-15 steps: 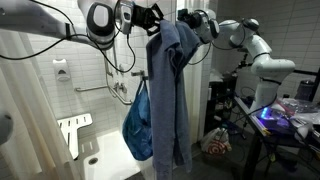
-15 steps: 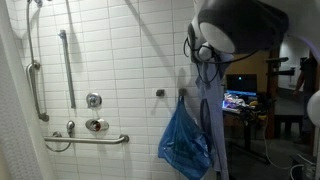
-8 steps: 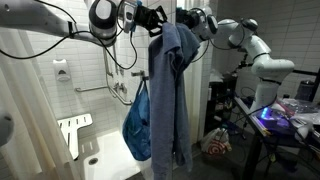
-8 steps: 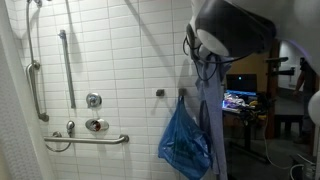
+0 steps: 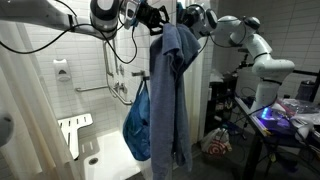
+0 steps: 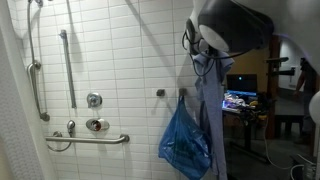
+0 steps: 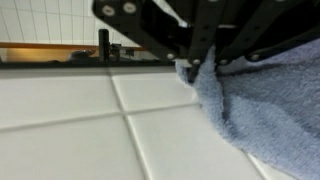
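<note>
Blue-grey towel (image 5: 172,90) hangs full length down the outer end of the tiled wall (image 6: 130,50), its top bunched up high where the gripper (image 5: 155,17) meets it. The gripper is closed tight, pinching the towel's top fold right against the tile. Judging by that, the pinch plus the wall edge carry the weight, so the rest drapes straight & slack. Can't tell whether a hook also bears it up there.

Blue plastic bag (image 5: 138,125) hangs just beside the towel, lower down, overlapping its edge. Its handles run up clear of the cloth, and it's on a peg of its own, which is visible.

The wrist view shows the grip itself: dark fingers (image 7: 203,40) shut on the terry pile, w/ grout lines close beneath. In an exterior view the whole arm reaches across at the top, and a fold-down seat (image 5: 73,132) & soap dispenser (image 5: 61,70) show. In an exterior view the arm's dark housing (image 6: 235,25) blocks the gripper entirely, but grab bars (image 6: 67,60), shower valve (image 6: 93,100), a small wall knob (image 6: 159,92) and a lit monitor (image 6: 240,100) in the room beyond appear.
</note>
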You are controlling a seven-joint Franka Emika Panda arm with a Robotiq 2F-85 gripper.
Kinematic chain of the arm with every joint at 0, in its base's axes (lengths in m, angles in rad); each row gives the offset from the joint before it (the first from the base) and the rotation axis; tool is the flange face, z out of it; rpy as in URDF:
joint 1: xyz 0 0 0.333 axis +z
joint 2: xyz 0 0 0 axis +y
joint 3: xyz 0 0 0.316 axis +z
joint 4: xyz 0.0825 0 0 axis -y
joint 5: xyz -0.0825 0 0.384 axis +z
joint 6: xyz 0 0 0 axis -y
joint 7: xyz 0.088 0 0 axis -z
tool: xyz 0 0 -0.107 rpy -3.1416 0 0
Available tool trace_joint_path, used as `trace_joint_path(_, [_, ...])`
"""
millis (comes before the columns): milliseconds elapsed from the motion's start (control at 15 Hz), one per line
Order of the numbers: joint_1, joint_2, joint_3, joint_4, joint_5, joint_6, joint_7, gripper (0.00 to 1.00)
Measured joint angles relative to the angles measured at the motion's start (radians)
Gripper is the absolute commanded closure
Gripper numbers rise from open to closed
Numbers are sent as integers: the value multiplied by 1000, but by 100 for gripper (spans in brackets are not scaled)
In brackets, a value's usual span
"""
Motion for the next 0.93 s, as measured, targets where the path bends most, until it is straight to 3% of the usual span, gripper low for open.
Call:
trace_joint_path(267, [32, 87, -3, 0, -31, 17, -30, 99])
trace_joint_path(933, [229, 349, -95, -40, -290, 89, -435, 99])
